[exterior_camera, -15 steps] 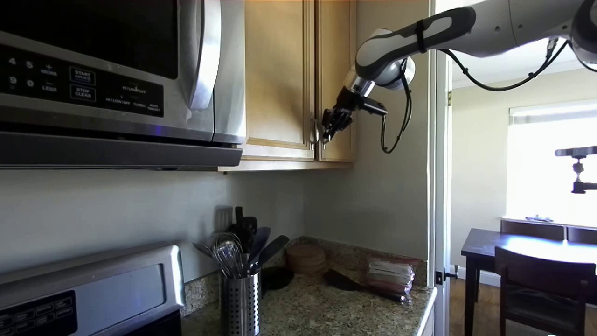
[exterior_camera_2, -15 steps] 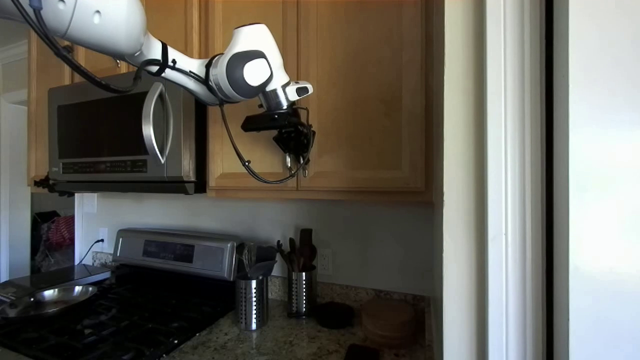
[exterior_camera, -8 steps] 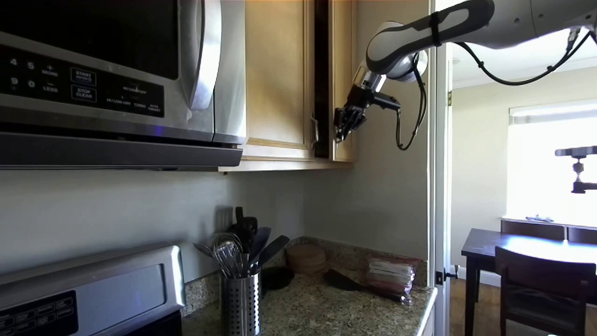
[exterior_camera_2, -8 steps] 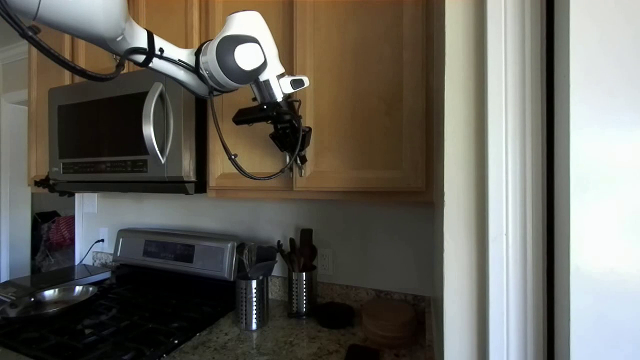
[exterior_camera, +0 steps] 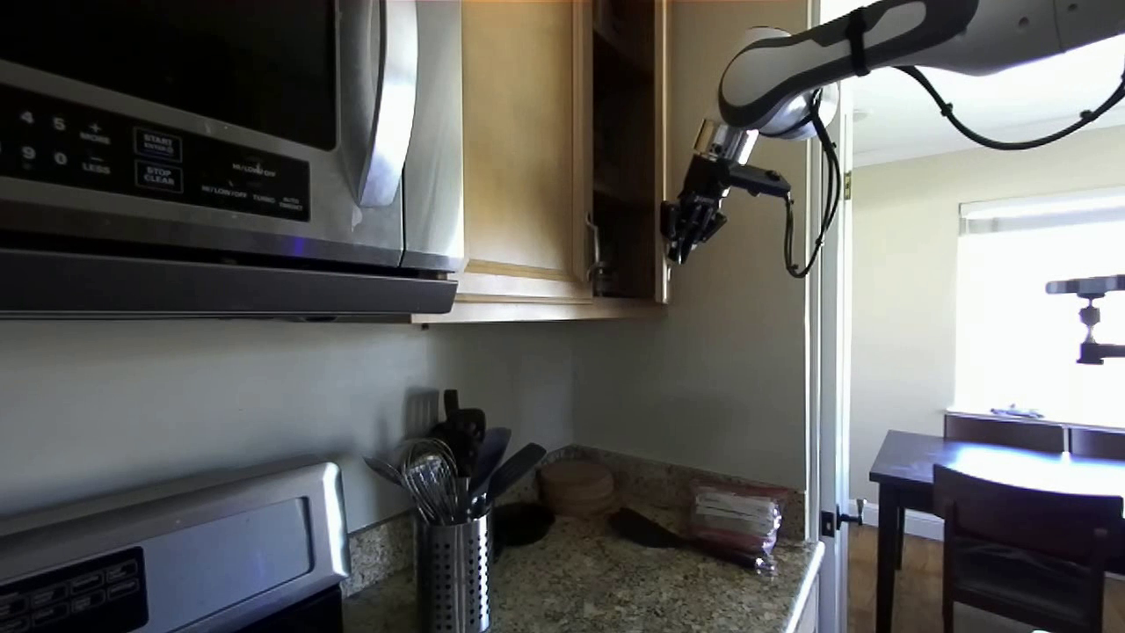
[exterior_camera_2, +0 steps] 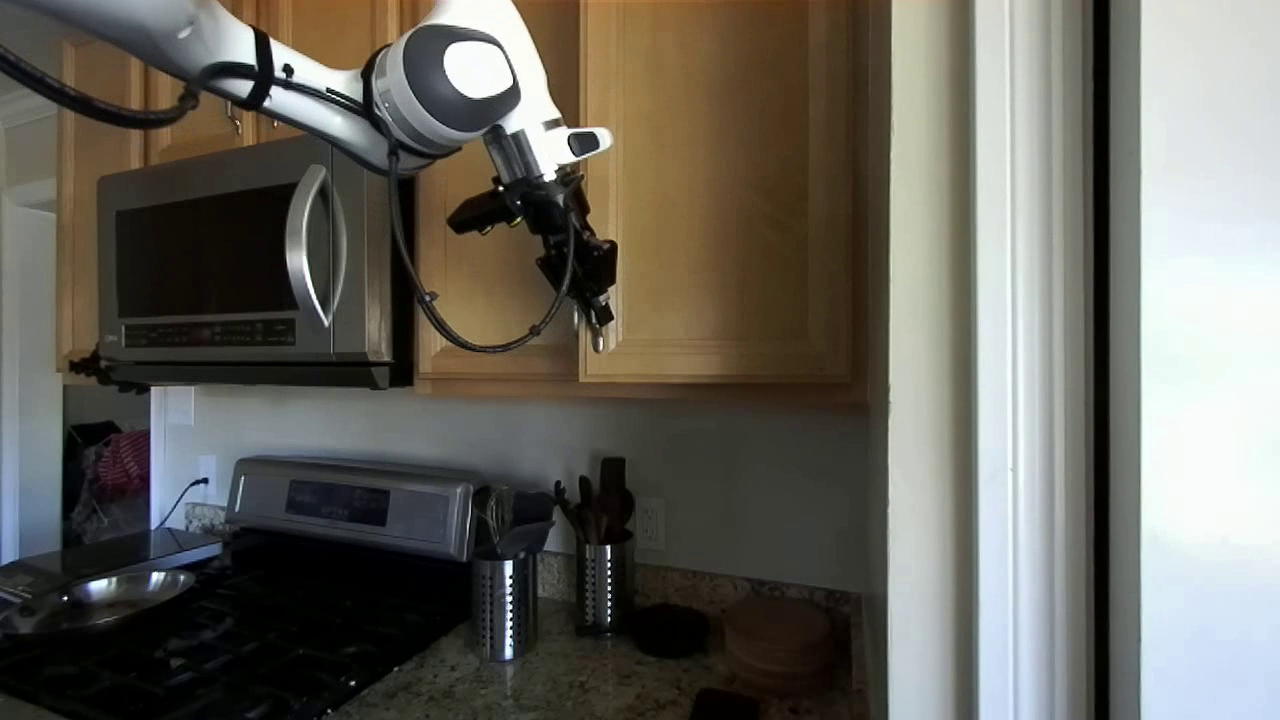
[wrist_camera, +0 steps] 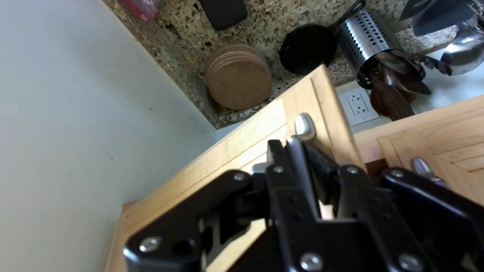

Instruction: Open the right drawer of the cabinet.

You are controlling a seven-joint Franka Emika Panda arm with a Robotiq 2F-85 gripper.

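Note:
The right cabinet door, a tall light-maple one, stands swung partly open in both exterior views (exterior_camera: 661, 149) (exterior_camera_2: 720, 200). It also shows in the wrist view (wrist_camera: 211, 166). Its metal bar handle (wrist_camera: 304, 125) runs between my fingers in the wrist view; its lower end shows in an exterior view (exterior_camera_2: 598, 342). My gripper (wrist_camera: 293, 148) is closed around this handle, at the door's free edge, in both exterior views (exterior_camera: 677, 251) (exterior_camera_2: 603, 310). The cabinet (exterior_camera: 527, 310) shows a dark interior with shelves through the gap. The twin door (exterior_camera: 523, 149) is shut.
A steel microwave (exterior_camera: 431, 132) is beside the cabinet. A wall (exterior_camera: 729, 369) stands close on the door's hinge side. Below are a granite counter (exterior_camera: 606, 589), a utensil holder (exterior_camera: 453, 571), round wooden boards (wrist_camera: 240, 81) and a small black pan (wrist_camera: 308, 49).
The right door has swung from nearly shut to partly open, exposing the shelves. My gripper has moved with its handle, outward from the cabinet. The twin door has not moved.

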